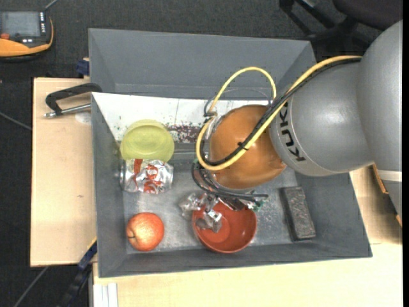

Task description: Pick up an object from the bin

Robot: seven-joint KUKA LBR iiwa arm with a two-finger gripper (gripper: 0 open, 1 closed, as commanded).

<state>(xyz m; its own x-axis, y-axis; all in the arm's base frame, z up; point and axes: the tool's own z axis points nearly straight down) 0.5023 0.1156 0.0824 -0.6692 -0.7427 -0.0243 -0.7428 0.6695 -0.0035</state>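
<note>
My gripper is low at the front middle of the bin, over the left rim of a red bowl. Its two metal fingertips stand apart, one just outside the bowl's left edge and one inside the bowl, so it is open and the rim lies between them. A red apple lies to the left of the bowl at the bin's front left. Behind the apple sits a crumpled red and white can, right in front of a pale yellow-green round lid.
A dark grey rectangular block lies at the front right, near the bin's right wall. The arm with its orange cover and yellow cable hangs over the middle of the bin and hides the floor beneath it.
</note>
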